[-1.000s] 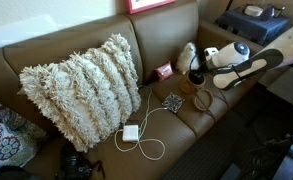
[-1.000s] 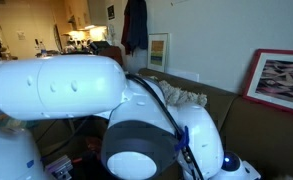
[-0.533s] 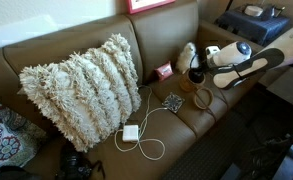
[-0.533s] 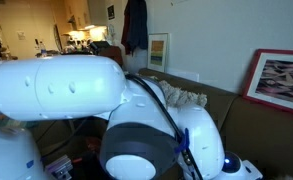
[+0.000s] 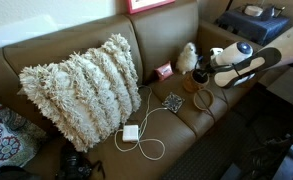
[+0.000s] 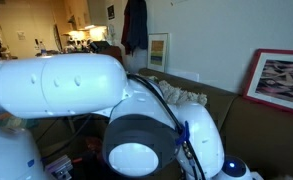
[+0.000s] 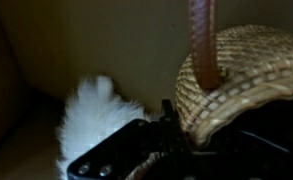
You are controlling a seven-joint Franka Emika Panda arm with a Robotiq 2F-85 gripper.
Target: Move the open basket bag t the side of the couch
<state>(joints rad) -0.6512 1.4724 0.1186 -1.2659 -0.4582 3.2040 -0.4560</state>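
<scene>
Since my pincer is clenched tight, w/ the woven rim of the open basket bag jammed right at its fingers in the wrist view, I read it as grasping that bag. Its brown strap runs straight up from the rim & out of frame. Just beside the pincer's black body sits the cream fuzzy lump, w/ the brown leather of the couch behind it

In an exterior view the pincer hangs over the seat at one end of the couch, near the padded armrest. The open basket bag shows as a tan ring just below it; can't tell if it touches the cushion. The cream fuzzy lump is just beside, against the backrest, then the small pink box. Further along the seat: a dark patterned square, a white charger w/ a looping cable, and the big shaggy pillow leaning on the backrest. My white arm reaches in from beyond the armrest; in an exterior view that arm fills most of the frame & hides the pincer
</scene>
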